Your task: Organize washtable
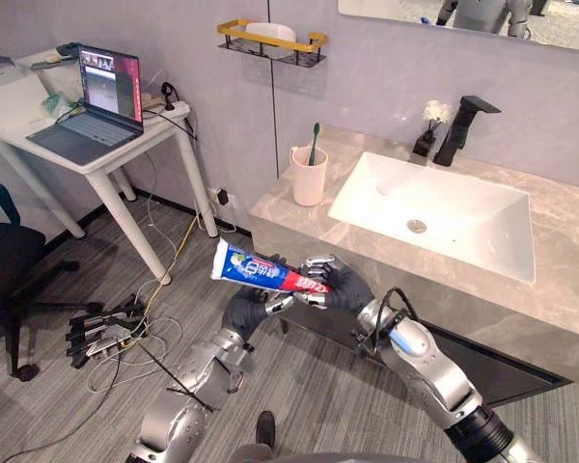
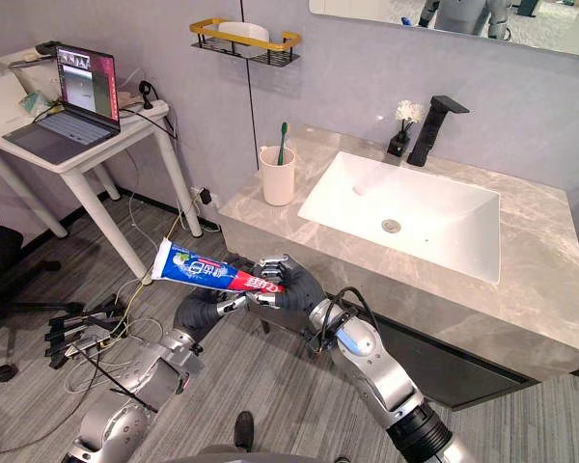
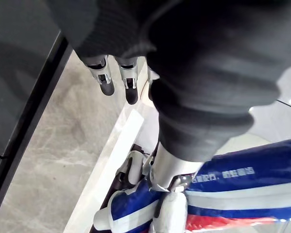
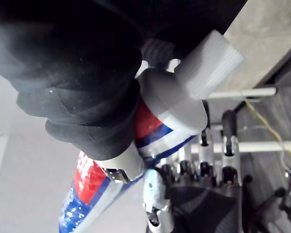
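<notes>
Seemingly, tidying had barely begun: the right hand (image 1: 342,287) pinched the toothpaste tube (image 1: 256,270), not yet set in the cup (image 1: 309,178) well beyond it.

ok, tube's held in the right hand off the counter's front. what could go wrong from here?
1. The toothpaste tube is held by the right hand over the floor; a mistimed release likely drops it.
2. The cup sits near the counter edge with a toothbrush in it; a clumsy approach could tip it.
</notes>
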Robot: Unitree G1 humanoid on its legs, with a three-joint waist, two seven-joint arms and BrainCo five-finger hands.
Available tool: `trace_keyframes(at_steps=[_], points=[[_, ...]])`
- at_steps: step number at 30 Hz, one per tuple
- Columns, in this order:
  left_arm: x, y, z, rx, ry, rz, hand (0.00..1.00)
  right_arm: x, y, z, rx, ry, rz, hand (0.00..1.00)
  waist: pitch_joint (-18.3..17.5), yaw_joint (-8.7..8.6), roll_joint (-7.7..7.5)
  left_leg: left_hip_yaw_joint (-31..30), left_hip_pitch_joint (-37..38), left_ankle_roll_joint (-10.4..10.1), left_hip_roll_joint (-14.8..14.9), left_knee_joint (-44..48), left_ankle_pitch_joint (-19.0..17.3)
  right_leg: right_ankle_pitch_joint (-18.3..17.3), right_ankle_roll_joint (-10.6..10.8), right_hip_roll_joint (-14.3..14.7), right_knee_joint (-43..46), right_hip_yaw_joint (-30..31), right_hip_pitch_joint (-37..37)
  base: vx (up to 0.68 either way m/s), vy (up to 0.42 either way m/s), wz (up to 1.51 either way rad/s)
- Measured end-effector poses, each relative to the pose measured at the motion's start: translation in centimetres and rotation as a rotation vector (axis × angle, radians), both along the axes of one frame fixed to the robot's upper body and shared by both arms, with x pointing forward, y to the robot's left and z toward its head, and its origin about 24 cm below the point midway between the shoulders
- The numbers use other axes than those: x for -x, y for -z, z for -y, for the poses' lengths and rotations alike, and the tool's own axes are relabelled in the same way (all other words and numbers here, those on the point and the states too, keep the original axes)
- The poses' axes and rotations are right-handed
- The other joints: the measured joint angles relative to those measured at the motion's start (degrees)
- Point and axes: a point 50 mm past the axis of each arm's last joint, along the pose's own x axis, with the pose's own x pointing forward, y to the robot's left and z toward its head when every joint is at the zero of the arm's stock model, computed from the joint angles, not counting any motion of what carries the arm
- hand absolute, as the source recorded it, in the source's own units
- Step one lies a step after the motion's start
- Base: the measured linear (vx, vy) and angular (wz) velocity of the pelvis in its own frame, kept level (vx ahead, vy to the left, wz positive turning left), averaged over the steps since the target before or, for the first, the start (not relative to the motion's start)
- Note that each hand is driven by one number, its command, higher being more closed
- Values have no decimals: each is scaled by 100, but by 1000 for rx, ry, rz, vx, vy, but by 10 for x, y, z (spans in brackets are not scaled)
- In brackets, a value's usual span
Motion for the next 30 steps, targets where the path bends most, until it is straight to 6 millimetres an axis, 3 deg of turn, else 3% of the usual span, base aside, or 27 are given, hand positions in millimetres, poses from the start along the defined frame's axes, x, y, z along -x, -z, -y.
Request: trace_keyframes(at_steps=[10,21,30], points=[[1,-26,-11,83,-54,85,0,-6,-4,7,-18,51,17,100,2,2,13,-11,-15,3,-10,0,3,7,-11,-6,-18,-15,2,0,0,0],[8,-30,-8,148,-36,77,0,-8,4,7,-14,69,-24,100,2,-3,50,-22,-21,3,-16,0,3,4,-16,-9,-22,-28,2,0,0,0],[12,-26,8,185,23,48,0,-7,3,1,-47,63,-27,100,0,-5,72,-21,-23,5,-23,0,5,5,-17,-16,-30,-28,1,0,0,0]])
